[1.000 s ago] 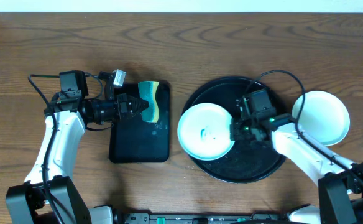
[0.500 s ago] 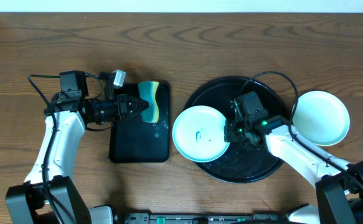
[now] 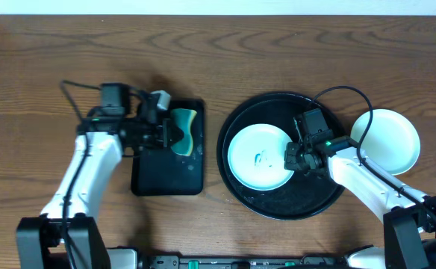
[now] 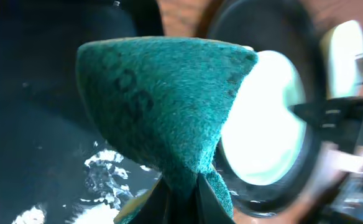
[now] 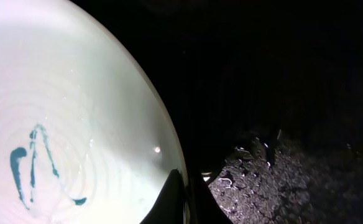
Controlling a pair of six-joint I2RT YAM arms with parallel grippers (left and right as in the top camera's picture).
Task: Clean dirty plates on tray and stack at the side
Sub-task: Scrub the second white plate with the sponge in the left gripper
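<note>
A pale mint-white plate (image 3: 259, 158) with a blue-green scribble lies on the round black tray (image 3: 307, 198). My right gripper (image 3: 291, 158) is shut on this plate's right rim; the right wrist view shows the rim between the fingers (image 5: 183, 198) and the scribbled plate (image 5: 57, 137). A second, clean pale plate (image 3: 388, 140) lies on the table right of the tray. My left gripper (image 3: 170, 133) is shut on a green and yellow sponge (image 3: 185, 131) over the rectangular tray. In the left wrist view the sponge (image 4: 163, 106) fills the middle, with the plate (image 4: 265, 118) beyond it.
A smaller rectangular black tray (image 3: 167, 172) with water drops lies left of the round tray. The round tray's floor is wet near its front (image 5: 306, 180). Cables run over both arms.
My right gripper pulled the plate from the tray's left rim back to its middle. My left arm lowered the sponge near the rectangular tray's right edge.
</note>
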